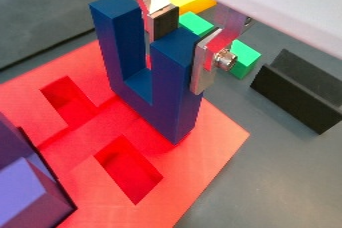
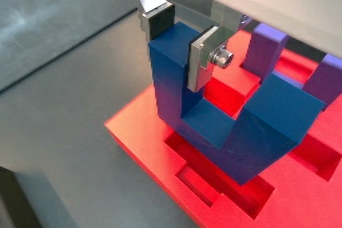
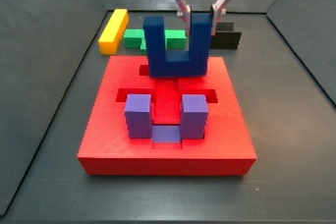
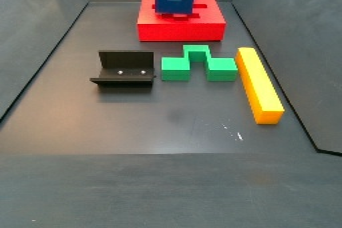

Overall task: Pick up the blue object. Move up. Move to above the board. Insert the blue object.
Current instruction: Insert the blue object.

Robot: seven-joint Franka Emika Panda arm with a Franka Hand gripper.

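Observation:
The blue object (image 1: 167, 82) (image 2: 221, 112) is a dark-blue U block held upright, prongs up, just above the far end of the red board (image 3: 164, 154) (image 4: 181, 27). Its base is still above a recess of the board (image 2: 140, 127). My gripper (image 1: 177, 57) (image 2: 178, 52) straddles one prong from above. One finger sits in the slot between the prongs and the other lies flat against the prong's outer side, shut on it. In a side view the gripper (image 3: 202, 27) holds the right-hand prong of the blue object (image 3: 168, 56).
A purple U block (image 3: 160, 120) (image 1: 27, 187) sits in the board's near recess, with open recesses (image 1: 127, 167) beside it. Off the board lie a green block (image 4: 198, 65), a yellow bar (image 4: 258, 84) and the fixture (image 4: 127, 69). Dark walls ring the floor.

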